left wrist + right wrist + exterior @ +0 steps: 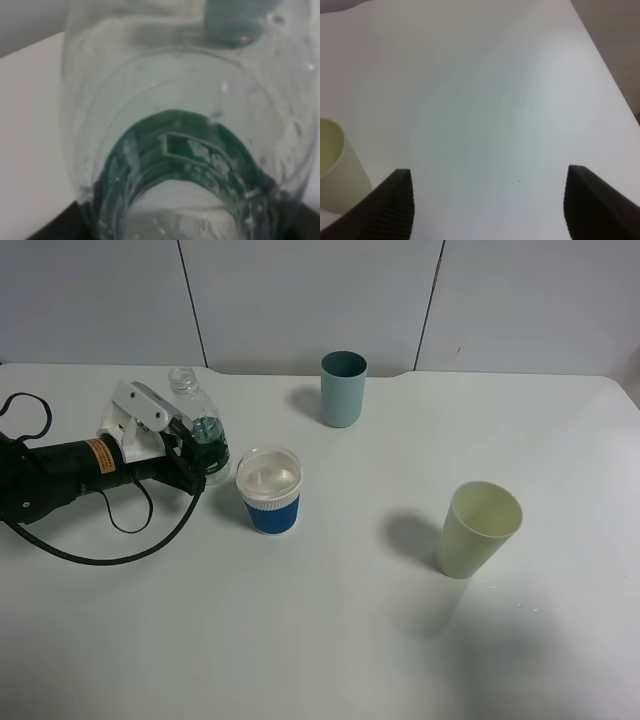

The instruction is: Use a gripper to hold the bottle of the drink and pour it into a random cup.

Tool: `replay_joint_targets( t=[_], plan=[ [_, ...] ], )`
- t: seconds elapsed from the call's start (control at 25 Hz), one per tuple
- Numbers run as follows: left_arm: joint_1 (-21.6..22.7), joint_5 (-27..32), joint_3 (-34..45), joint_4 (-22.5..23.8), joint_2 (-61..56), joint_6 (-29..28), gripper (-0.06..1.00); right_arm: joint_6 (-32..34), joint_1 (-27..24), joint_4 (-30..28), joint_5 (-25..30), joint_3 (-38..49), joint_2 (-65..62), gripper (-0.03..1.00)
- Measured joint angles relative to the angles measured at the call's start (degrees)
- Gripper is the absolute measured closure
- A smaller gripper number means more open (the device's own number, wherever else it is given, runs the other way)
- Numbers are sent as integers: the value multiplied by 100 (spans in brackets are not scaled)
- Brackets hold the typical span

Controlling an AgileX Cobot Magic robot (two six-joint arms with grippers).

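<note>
My left gripper [193,455] sits at the left side of the white table [330,640], its white head reaching in from the black arm. The bottle of the drink [200,430] stands between its fingers, and the fingers close against the bottle's lower body at the green label. In the left wrist view the bottle [190,150] fills nearly the whole picture, pressed right up to the camera, so I report it as gripped.

The bottle's long axis runs nearly upright, leaning slightly, with the open, capless neck at the top and the base down at table level. Whether the base touches the table I cannot tell.

The cup [270,490], blue below and white-ribbed above, stands upright just beside the bottle, on its right in the high view, apart from it.

My right gripper [487,200] is out of the high view; its wrist view shows two dark fingers spread wide apart over bare table, holding nothing, with a pale green cup [335,170] nearby.
</note>
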Motion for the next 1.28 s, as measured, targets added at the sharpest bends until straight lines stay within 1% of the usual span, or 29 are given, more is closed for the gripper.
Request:
replay_joint_targets(
  t=[0.08,0.12,0.24,0.32,0.36,0.48,0.76,1.08,1.28],
  plan=[
    [0,-28,0,5,4,-203,43,0,0,0,0,0,0,33],
    [0,-51,0,5,4,-309,39,0,0,0,0,0,0,33],
    [0,-165,0,5,4,-461,13,0,0,0,0,0,0,33],
    [0,-215,0,5,4,-487,2,0,0,0,0,0,0,33],
    [0,-226,15,5,4,-493,-1,0,0,0,0,0,0,33],
    [0,-239,88,-1,-100,-493,-4,0,0,0,0,0,0,33],
    [0,-260,498,-34,-800,-500,-5,0,0,0,0,0,0,33],
    [0,-260,1232,-487,-1986,-500,-5,0,0,0,0,0,0,33],
    [0,-260,1683,-601,-2778,-500,-5,0,0,0,0,0,0,33]
  ],
)
